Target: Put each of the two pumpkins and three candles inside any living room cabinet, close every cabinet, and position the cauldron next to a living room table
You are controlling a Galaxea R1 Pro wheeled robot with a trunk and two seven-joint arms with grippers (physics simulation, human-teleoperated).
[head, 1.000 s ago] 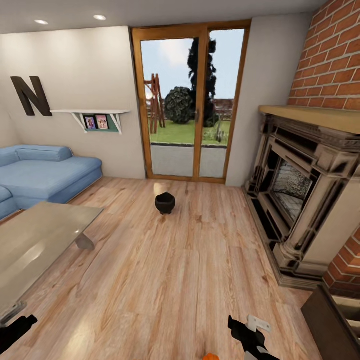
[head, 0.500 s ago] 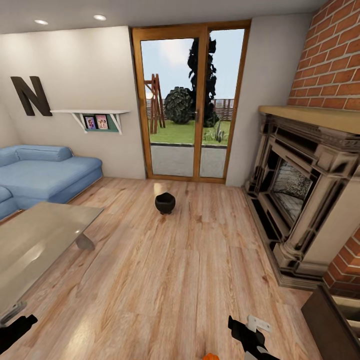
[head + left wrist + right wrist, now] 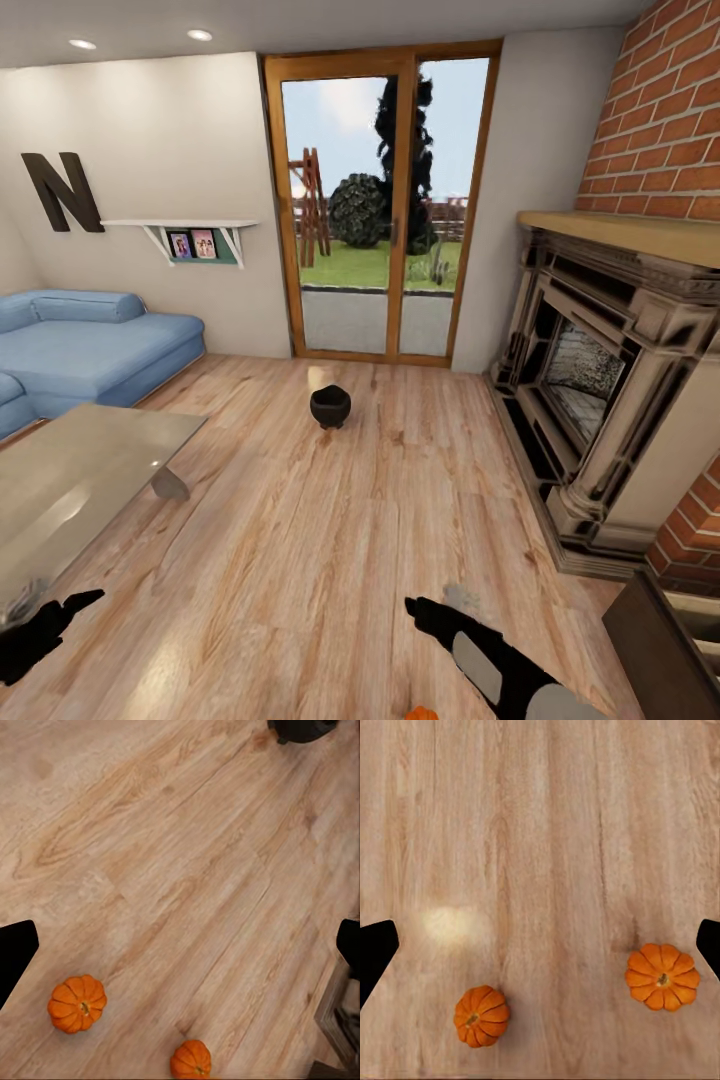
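Orange pumpkins: two, both resting on the wood floor, apart from each other. In the right wrist view the larger pumpkin (image 3: 662,977) is rounder and wider, the smaller pumpkin (image 3: 481,1015) more compact; each is ribbed with a short dark stem at its centre. In the left wrist view both also appear (image 3: 76,1003) (image 3: 190,1060). In the head view only a sliver of one shows at the bottom edge (image 3: 421,714); which of the two it is I cannot say.
Cauldron: one, the cauldron (image 3: 330,405), small, round, black, with a wide open mouth, upright on the floor in front of the glass door (image 3: 385,205), well apart from the table.
Table: one, the table (image 3: 75,475), low, with a glossy grey top, at the left of the head view, its far corner nearest the cauldron.
Cabinet: one dark-brown corner, the cabinet (image 3: 668,648), at the lower right, with a pale inside showing.
Left gripper: the left gripper (image 3: 180,945), fingers spread wide, grasping nothing, above the floor with both pumpkins in view.
Right gripper: the right gripper (image 3: 540,945), fingers likewise spread, with both pumpkins below and between them.
Sofa: one blue sofa (image 3: 85,345) beyond the table.
Fireplace: one fireplace (image 3: 600,400) on the right.
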